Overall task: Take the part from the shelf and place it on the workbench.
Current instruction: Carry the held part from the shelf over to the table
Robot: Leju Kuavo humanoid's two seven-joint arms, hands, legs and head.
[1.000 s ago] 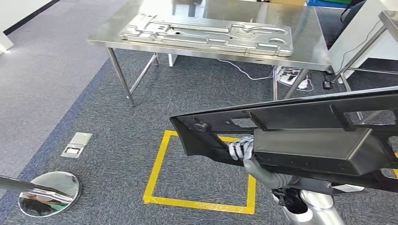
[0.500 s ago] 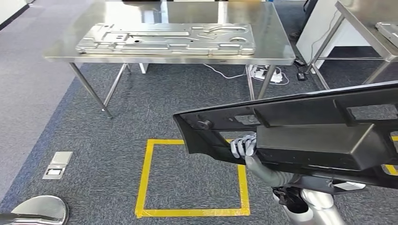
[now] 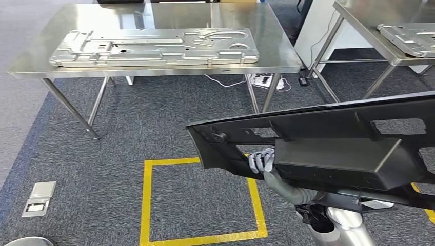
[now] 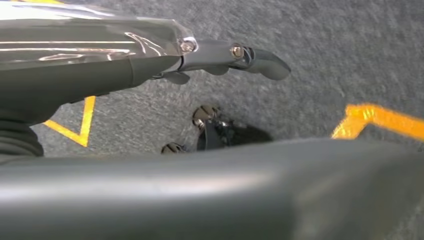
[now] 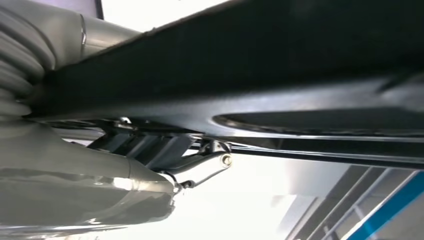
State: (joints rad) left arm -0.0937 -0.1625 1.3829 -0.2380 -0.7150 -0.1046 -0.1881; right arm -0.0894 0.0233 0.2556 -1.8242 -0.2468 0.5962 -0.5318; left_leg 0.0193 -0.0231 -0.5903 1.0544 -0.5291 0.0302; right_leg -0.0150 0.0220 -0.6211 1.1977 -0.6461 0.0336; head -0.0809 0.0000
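I carry a long black plastic part [image 3: 328, 148] level across the right half of the head view. My right hand [image 3: 262, 160] grips its lower edge near the left end, light fingers curled over the rim. In the left wrist view my left hand is open and empty over the carpet. The right wrist view looks up at the part's underside [image 5: 280, 65], and my right hand [image 5: 200, 167] holds it from beneath. The steel workbench [image 3: 279, 59] stands ahead to the left, with a silver stamped panel [image 3: 154, 46] lying on it.
A second steel table [image 3: 359, 23] at the back right carries another metal panel [image 3: 410, 38]. A yellow tape square [image 3: 146, 205] marks the carpet in front of me. A floor socket box [image 3: 38, 197] sits at the lower left, and a power strip [image 3: 264, 79] lies under the workbench.
The whole picture has shifted, so the camera has turned: the workbench now sits further left and the second table has come in. The part and my right hand hold their place in the picture.
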